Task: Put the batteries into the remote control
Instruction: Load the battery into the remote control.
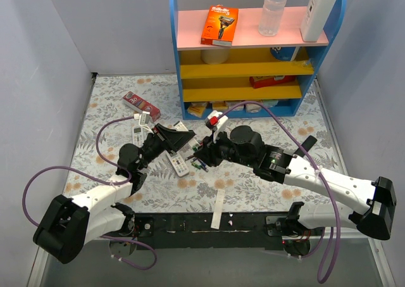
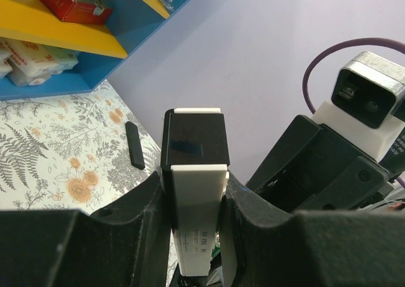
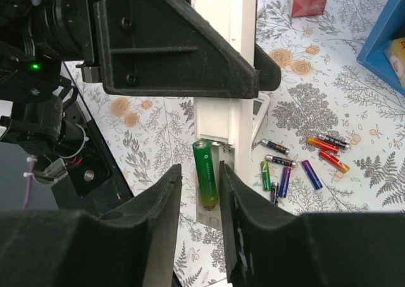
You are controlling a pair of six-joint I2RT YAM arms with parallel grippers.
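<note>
- The right end effector [image 3: 200, 176] stands narrow. Its fingers flank a green battery [image 3: 205, 173], and a sliver of gap shows on one side, so the cell looks let go rather than pinched.
- That battery lies lengthwise in the open compartment of the remote control [image 3: 218, 119]. A small spring shows at the head of the slot beside it, which looks unfilled.
- The step in hand is judged to be seating this cell. To do it well, the right arm should confirm that the battery lies flat along its whole length, with neither end riding up on a contact.
- It should then back off straight along its own fingers. A sideways exit risks a pad catching the cell and rolling it out.
- The left end effector [image 2: 195, 192] is clamped on the remote control across its front and back, holding it off the table [image 3: 354, 128] with the compartment turned toward the right arm.
- That grip should hold rock steady, since any twist or sag could tip the loose cell out.
- The remaining batteries [image 3: 304, 166] lie scattered on the table just beside the remote, several close together or touching.
- The orange ones at the outer edge look easiest to pick cleanly for the next slot.
</note>
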